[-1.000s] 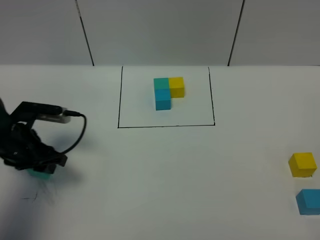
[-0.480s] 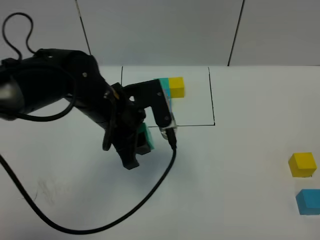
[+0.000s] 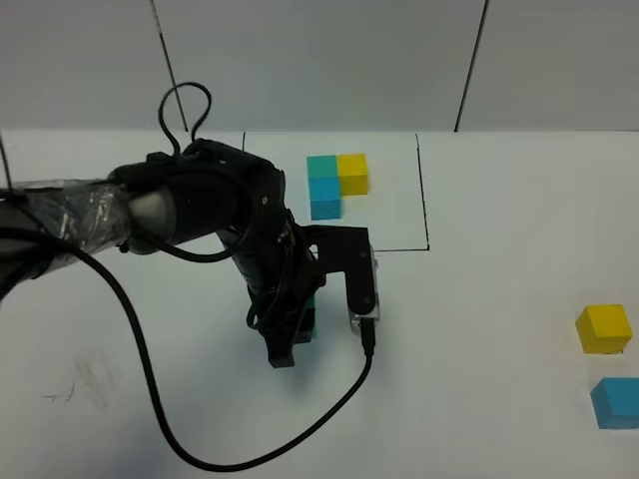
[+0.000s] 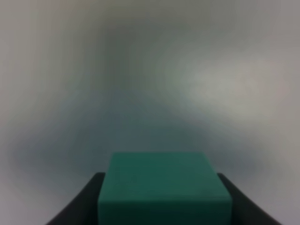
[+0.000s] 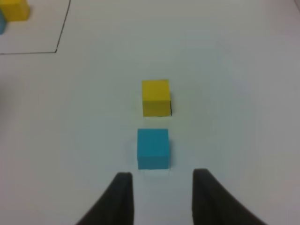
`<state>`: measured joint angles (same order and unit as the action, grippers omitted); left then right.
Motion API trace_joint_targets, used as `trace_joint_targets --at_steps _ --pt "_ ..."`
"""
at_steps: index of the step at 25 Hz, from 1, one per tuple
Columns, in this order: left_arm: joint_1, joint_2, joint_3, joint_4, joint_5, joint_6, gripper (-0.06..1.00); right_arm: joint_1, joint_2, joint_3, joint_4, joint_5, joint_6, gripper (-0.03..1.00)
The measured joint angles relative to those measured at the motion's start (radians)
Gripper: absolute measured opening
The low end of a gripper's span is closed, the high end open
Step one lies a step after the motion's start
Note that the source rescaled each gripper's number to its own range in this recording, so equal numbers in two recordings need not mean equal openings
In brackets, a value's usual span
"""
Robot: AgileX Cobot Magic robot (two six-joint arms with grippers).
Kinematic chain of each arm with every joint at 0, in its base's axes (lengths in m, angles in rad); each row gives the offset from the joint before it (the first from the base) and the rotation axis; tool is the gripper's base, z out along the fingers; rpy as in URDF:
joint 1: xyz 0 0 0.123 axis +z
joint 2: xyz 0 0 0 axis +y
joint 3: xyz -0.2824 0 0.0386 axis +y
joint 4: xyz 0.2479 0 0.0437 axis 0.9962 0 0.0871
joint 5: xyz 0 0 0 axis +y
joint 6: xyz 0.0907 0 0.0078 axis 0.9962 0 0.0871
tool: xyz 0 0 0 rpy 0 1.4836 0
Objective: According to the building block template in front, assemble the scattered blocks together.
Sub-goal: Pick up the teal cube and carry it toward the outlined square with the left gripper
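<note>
The template (image 3: 334,185), a joined trio of teal-green, yellow and sky-blue cubes, sits inside the black drawn rectangle (image 3: 238,200) at the back. My left gripper (image 3: 296,331) is shut on the teal-green cube (image 3: 310,317) just in front of the rectangle's front line. The left wrist view shows this cube (image 4: 164,187) between the dark fingers (image 4: 86,201). The loose yellow cube (image 3: 604,328) and the loose sky-blue cube (image 3: 617,402) lie at the far right. My right gripper (image 5: 159,197) is open, well short of the sky-blue cube (image 5: 153,148), with the yellow cube (image 5: 155,97) beyond it.
The left arm's black cable (image 3: 150,399) loops over the table at the front left. A corner of the rectangle (image 5: 56,50) and part of the template (image 5: 16,9) show in the right wrist view. The wall (image 3: 319,60) rises behind the table.
My left arm has carried the teal-green cube from the far left of the table to the middle, and now holds it lower, just in front of the rectangle. The right-side cubes have not moved.
</note>
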<state>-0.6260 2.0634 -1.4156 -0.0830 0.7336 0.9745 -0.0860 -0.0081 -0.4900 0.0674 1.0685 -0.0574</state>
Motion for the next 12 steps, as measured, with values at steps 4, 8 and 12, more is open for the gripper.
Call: trace_joint_targets --at_steps 4,8,12 --pt "0.0 0.067 0.0 0.011 -0.025 0.004 0.0 0.0 0.0 0.0 0.0 0.0 0.0 0.0" --pt "0.0 0.104 -0.005 0.012 -0.043 0.017 0.0 0.0 0.0 0.0 0.0 0.0 0.0 0.0" --pt "0.0 0.107 -0.006 0.012 -0.042 0.022 0.0 0.0 0.0 0.0 0.0 0.0 0.0 0.0"
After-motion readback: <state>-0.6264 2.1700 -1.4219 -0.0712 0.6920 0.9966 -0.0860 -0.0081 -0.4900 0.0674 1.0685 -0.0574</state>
